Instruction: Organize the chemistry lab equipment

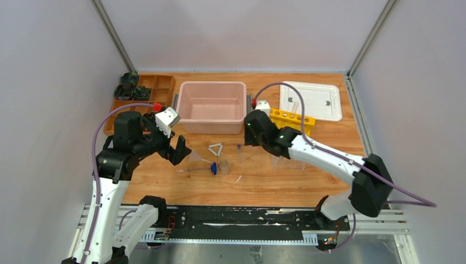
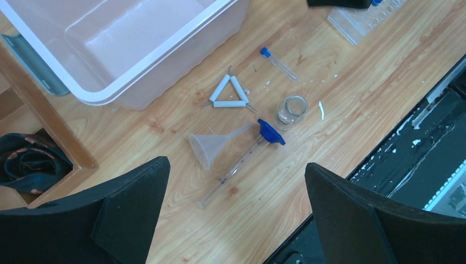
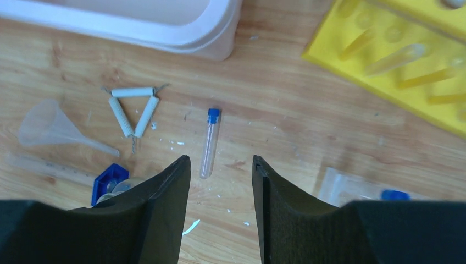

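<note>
Pickup of the vial (image 3: pixel 207 143) looks like the step in hand. It lies flat on the bench (image 3: pixel 286 126), between the pale triangle (image 3: pixel 133 110) and the yellow rack (image 3: pixel 384 60), just ahead of the right hand (image 3: pixel 221 165), whose fingers stand partly spread with nothing between them. To do it well, I would lower the fingers astride the vial's middle, below the blue cap, and close gently, since round glass may roll or slip. The left hand (image 2: pixel 236 170) is spread wide and empty above the funnel (image 2: pixel 206 147) and glass tube (image 2: pixel 231 175). No brand or label shows; faint marks on the tube are too small to read.
</note>
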`<state>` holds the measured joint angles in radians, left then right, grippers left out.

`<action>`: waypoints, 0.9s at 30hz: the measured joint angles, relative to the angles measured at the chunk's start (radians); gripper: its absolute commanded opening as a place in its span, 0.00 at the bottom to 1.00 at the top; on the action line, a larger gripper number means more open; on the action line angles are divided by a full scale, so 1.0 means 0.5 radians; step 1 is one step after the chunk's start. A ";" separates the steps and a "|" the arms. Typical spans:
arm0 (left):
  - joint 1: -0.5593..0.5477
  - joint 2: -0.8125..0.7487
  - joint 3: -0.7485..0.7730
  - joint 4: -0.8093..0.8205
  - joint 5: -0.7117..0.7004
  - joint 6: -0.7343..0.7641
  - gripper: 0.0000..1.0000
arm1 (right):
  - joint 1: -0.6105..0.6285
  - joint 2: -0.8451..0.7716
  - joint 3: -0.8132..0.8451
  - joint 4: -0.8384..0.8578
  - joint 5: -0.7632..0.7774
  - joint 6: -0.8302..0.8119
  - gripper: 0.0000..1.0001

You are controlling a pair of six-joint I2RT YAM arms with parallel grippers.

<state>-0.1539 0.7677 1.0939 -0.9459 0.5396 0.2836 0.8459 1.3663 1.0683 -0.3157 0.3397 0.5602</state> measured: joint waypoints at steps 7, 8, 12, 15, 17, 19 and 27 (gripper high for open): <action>0.000 -0.013 0.000 0.000 -0.022 -0.008 1.00 | 0.223 0.430 0.039 0.054 0.025 0.043 0.49; 0.000 -0.014 0.000 0.000 -0.023 -0.008 1.00 | 0.242 0.470 0.039 0.076 0.037 0.047 0.49; 0.000 -0.024 0.000 0.000 -0.025 -0.008 1.00 | 0.285 0.616 0.039 0.163 0.116 0.053 0.48; 0.000 -0.033 0.000 0.000 -0.030 -0.007 1.00 | 0.289 0.712 0.039 0.218 0.181 0.055 0.45; 0.000 -0.036 0.001 0.000 -0.049 -0.006 1.00 | 0.288 0.764 0.037 0.243 0.216 0.056 0.42; 0.000 -0.040 0.007 0.000 -0.060 -0.006 1.00 | 0.289 0.813 0.031 0.276 0.236 0.058 0.39; 0.000 -0.041 0.015 0.000 -0.063 -0.008 1.00 | 0.289 0.915 -0.005 0.381 0.267 0.095 0.18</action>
<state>-0.1539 0.7471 1.1015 -0.9459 0.5079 0.2794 0.9905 1.8236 1.0660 -0.1253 0.4732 0.6075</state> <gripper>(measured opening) 0.997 0.276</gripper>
